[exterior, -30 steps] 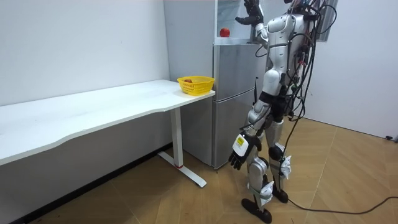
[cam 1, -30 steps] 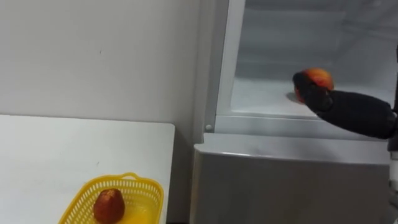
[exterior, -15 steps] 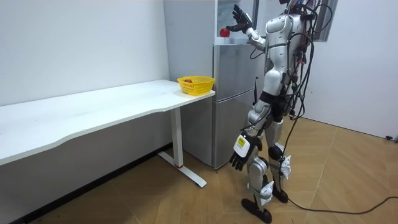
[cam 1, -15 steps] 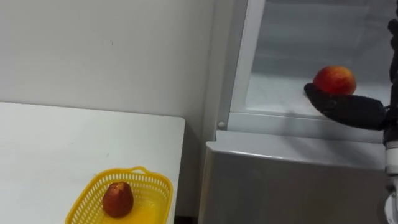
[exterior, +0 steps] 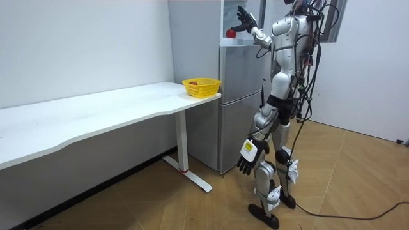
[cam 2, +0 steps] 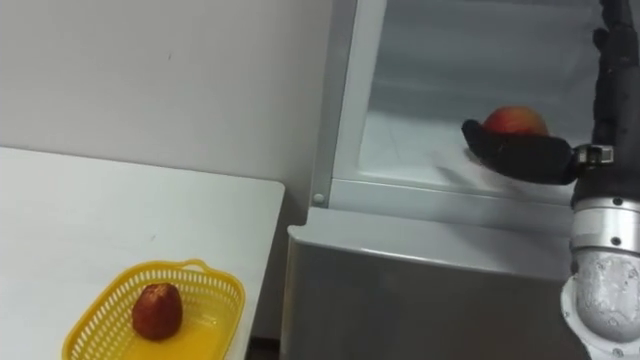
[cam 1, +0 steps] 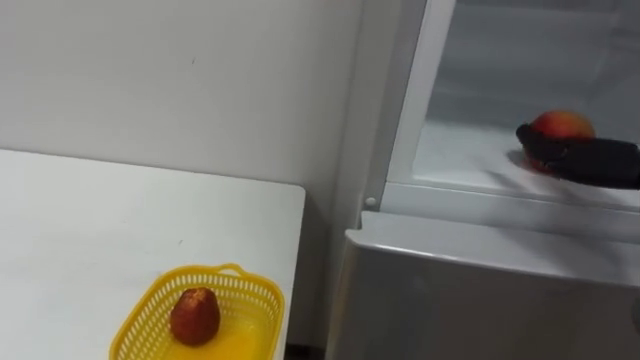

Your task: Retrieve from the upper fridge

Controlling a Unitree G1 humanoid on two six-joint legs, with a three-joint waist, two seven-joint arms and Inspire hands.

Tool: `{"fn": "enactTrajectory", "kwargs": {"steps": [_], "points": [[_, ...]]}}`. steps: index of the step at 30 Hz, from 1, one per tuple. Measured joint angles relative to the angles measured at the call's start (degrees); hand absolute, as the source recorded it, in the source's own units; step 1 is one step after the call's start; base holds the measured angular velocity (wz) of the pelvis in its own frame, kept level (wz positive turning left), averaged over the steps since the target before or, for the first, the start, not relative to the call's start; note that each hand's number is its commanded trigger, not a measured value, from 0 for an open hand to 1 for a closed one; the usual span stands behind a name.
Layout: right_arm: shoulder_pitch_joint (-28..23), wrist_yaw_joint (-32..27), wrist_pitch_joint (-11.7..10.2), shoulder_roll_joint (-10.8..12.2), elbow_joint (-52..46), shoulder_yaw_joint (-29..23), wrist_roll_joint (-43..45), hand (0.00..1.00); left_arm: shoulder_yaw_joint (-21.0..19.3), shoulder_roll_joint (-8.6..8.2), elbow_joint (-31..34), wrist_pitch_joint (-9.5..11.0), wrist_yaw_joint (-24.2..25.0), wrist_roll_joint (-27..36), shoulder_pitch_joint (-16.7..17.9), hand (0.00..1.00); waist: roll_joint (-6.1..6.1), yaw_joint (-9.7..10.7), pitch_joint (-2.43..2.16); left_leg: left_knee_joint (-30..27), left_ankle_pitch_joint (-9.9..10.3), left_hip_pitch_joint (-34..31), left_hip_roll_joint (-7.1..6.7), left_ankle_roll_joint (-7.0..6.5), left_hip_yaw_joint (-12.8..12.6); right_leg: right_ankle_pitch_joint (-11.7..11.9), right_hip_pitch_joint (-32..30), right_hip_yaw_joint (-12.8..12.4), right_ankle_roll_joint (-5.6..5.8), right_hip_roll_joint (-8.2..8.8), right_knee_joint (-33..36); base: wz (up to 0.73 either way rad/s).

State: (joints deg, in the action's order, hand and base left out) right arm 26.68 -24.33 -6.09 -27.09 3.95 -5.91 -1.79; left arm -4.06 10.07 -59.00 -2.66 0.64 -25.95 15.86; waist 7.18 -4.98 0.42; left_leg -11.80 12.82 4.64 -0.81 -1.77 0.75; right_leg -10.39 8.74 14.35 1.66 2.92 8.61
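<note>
While the robot stands upright before the fridge (exterior: 239,102), just past the end of the counter (cam 1: 90,230), its right hand (cam 1: 590,162) is raised into the open upper compartment (cam 1: 470,165). Its left hand (exterior: 246,163) hangs relaxed and empty by its thigh. The peach (cam 1: 562,123) sits on the compartment's white floor, near the front edge.

The right hand is spread wide and has hold of nothing. What I take for the thumb (cam 2: 510,150) lies low and level across the front of the peach, and the other fingers (cam 2: 612,70) stand straight up to the fruit's right. Whether the thumb touches the skin I cannot tell; it is at least just beside it.

The coming move turns on one relation. The peach lies behind the thumb, deeper in the compartment, and to the left of the upright fingers, so it sits in the crook of the open hand. To close round it, I judge the fingers must curl leftward over its top and far side. The fruit is round, with no long axis to line up with. The right hand is by far the nearer; the left is well apart, far below the shelf.

By count:
- one peach in the compartment
- one yellow basket (cam 1: 255,310) on the counter, near the corner beside the fridge
- one dark red fruit (cam 1: 194,315) inside the basket
- one counter
- one fridge
</note>
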Motion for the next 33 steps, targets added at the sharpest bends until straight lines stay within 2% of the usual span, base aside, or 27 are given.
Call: {"fn": "enactTrajectory", "kwargs": {"steps": [5,8,11,14,17,22,28,33], "points": [[0.35,0.05,0.0,-0.29,1.01,-0.04,-0.38,0.0,-0.3,0.07,0.0,-0.03,-0.07,0.08,0.25,0.0,0.17,0.15,-0.12,-0.06,0.0,0.04,-0.01,0.0,0.17,0.0,0.16,0.1,0.0,-0.02,0.0,0.01],[0.39,0.09,0.72,-0.29,2.66,-0.02,-0.42,0.0,-0.29,0.17,0.01,-0.07,-0.3,0.36,0.4,0.0,0.48,0.19,-0.34,-0.14,0.0,0.02,-0.08,0.0,0.62,0.0,0.33,0.23,0.0,0.0,0.05,0.06],[0.61,1.11,1.42,-0.39,4.91,-0.01,-0.92,0.0,-0.29,0.2,-0.04,-1.09,-0.43,0.38,0.58,0.0,0.94,0.29,-0.65,-0.31,-0.01,-0.06,-0.04,0.01,0.89,0.0,0.44,0.36,0.0,0.01,0.04,0.03],[0.82,3.36,3.78,-0.57,7.64,0.06,-3.45,0.0,-0.28,0.68,-0.05,-2.14,-0.39,0.43,0.39,0.0,1.58,0.27,-0.62,-0.64,-0.01,-0.33,-0.05,0.01,1.05,0.0,0.47,0.86,0.0,0.09,0.06,0.03],[0.82,5.46,4.91,-0.65,9.57,0.1,-4.72,0.0,-0.3,1.43,-0.05,-2.46,-0.21,0.3,0.65,0.0,1.75,0.25,-0.59,-0.91,0.0,-0.57,-0.04,0.01,1.04,0.0,0.39,0.87,0.0,0.18,0.06,0.0],[0.82,7.64,5.04,-0.86,11.5,0.13,-5.06,0.0,-0.32,2.13,-0.02,-3.32,0.05,0.39,0.74,0.0,1.67,0.34,-0.53,-1.06,0.0,-1.02,-0.13,0.0,1.03,0.0,0.35,1.55,0.0,0.29,0.07,0.0],[0.82,10.32,5.04,-2.66,14.36,0.16,-6.77,0.0,-0.27,2.15,1.2,-3.32,0.07,0.09,1.53,0.0,1.58,0.34,-0.47,-1.54,0.0,-1.09,-0.34,0.01,1.06,0.0,0.62,1.56,0.0,0.25,0.08,0.01],[0.82,12.11,5.04,-2.82,14.94,0.16,-7.53,0.0,-0.25,2.16,1.75,-3.71,0.21,0.16,1.73,0.0,1.54,0.41,-0.44,-1.62,0.01,-1.24,-0.31,0.01,1.06,0.0,0.57,1.57,0.0,0.24,0.12,0.0]]}}
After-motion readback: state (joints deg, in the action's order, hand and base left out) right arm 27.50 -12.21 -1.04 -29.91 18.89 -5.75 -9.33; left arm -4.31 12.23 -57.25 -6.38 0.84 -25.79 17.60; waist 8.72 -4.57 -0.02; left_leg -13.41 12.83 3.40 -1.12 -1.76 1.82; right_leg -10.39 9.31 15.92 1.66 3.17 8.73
